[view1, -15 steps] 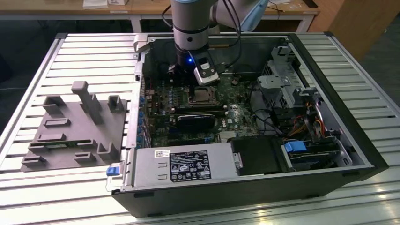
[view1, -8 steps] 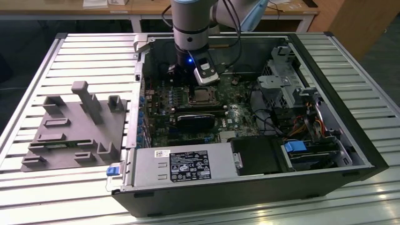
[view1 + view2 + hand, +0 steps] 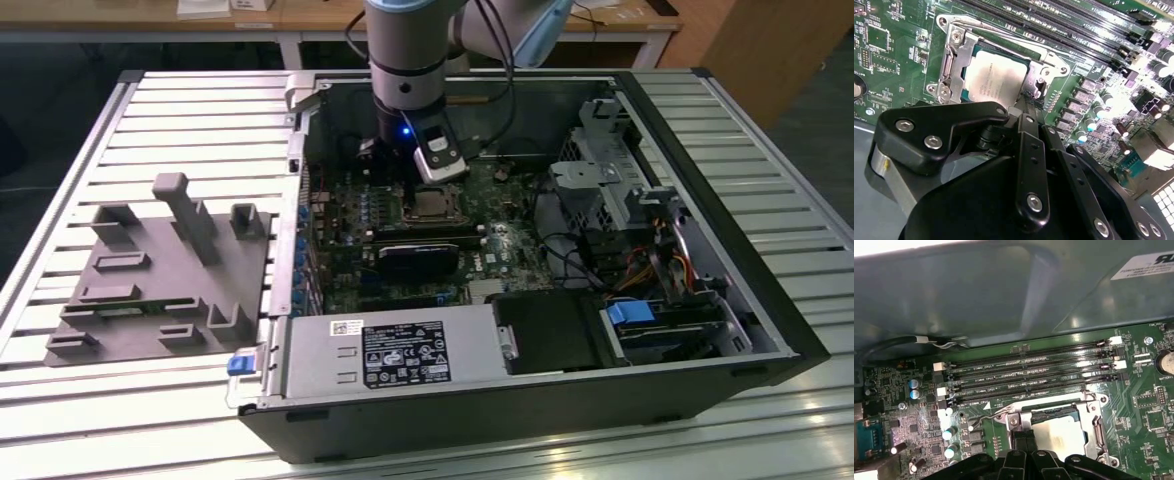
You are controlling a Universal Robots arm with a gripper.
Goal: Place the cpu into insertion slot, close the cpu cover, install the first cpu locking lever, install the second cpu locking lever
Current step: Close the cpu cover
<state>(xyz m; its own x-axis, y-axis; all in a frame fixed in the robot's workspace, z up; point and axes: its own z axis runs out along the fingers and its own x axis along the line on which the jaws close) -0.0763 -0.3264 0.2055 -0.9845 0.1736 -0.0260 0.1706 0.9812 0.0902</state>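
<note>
from my seat the first two steps look done: the cpu [image 3: 996, 77] sits flat in the insertion slot [image 3: 1013, 53], and the cpu cover [image 3: 952, 65] lies down over its edges, so only the chip's pale centre shows through the cutout. the levers are what's left, i judge. a thin bent wire lever [image 3: 985, 419] shows at the socket's corner by the memory slots [image 3: 1029, 375], and i can't tell whether it is hooked under its catch. the gripper [image 3: 1022, 437] hangs right over the socket's edge, its two black fingers pressed together, tips just beside the cover's rim; whether a wire is pinched between them i can't make out. the chip's top is matt silvery-grey with faint print, the cover is bright stamped steel with round screw heads, the fingers are flat black bars with bolts, and the board [image 3: 1149, 415] is glossy green, crowded with small parts.
</note>
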